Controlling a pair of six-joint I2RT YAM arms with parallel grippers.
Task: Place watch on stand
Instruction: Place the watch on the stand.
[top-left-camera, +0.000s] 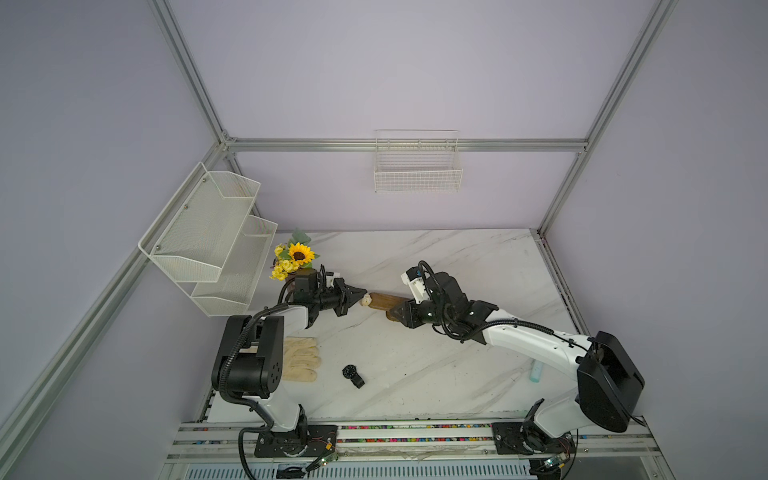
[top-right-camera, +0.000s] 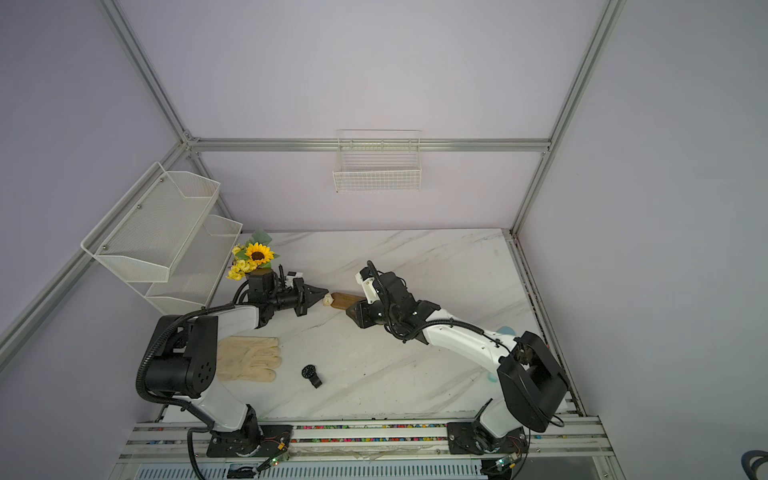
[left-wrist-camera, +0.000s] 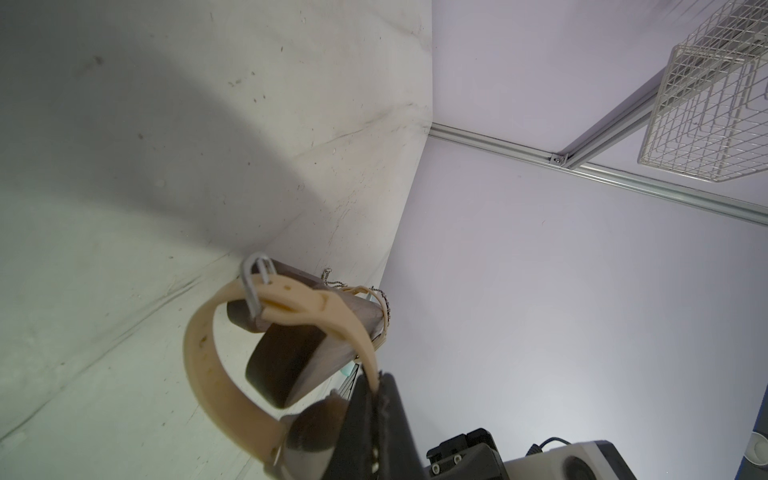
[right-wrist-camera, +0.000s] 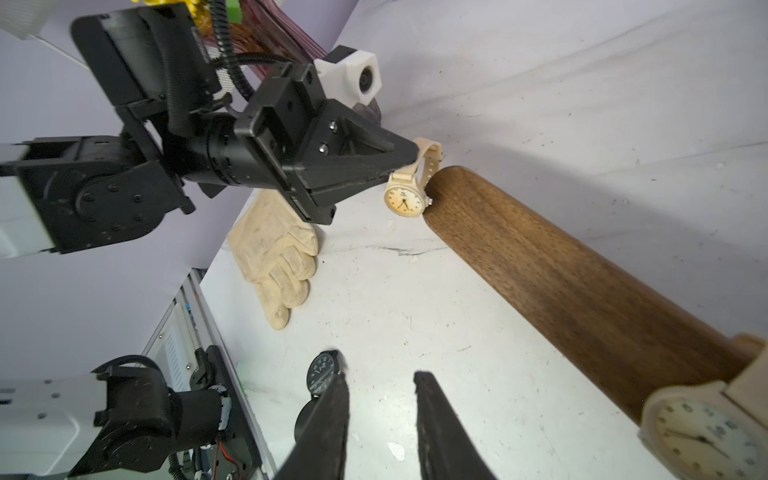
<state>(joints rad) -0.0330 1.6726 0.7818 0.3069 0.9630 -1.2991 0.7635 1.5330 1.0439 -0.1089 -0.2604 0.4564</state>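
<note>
The cream watch (right-wrist-camera: 405, 201) is being gripped by its strap in the fully closed left gripper (right-wrist-camera: 411, 160) and is being held right at the rounded end of the stand (right-wrist-camera: 561, 282). The right gripper (right-wrist-camera: 380, 384) is closing from partly open beside the bar, with nothing between its fingers.

Cream rubber-strap wristwatch (right-wrist-camera: 405, 195): cream dial, dark hands. Rounded wooden stand bar (right-wrist-camera: 561, 282): mid-brown w/ darker grain streaks. Round black wristwatch (top-left-camera: 352, 375): black dial & strap. Fabric work glove (top-right-camera: 249, 359): pale cream. Marble-look tabletop (top-left-camera: 436, 374): white, grey veins. Artificial sunflower (top-left-camera: 300, 252): yellow, dark centre.
</note>
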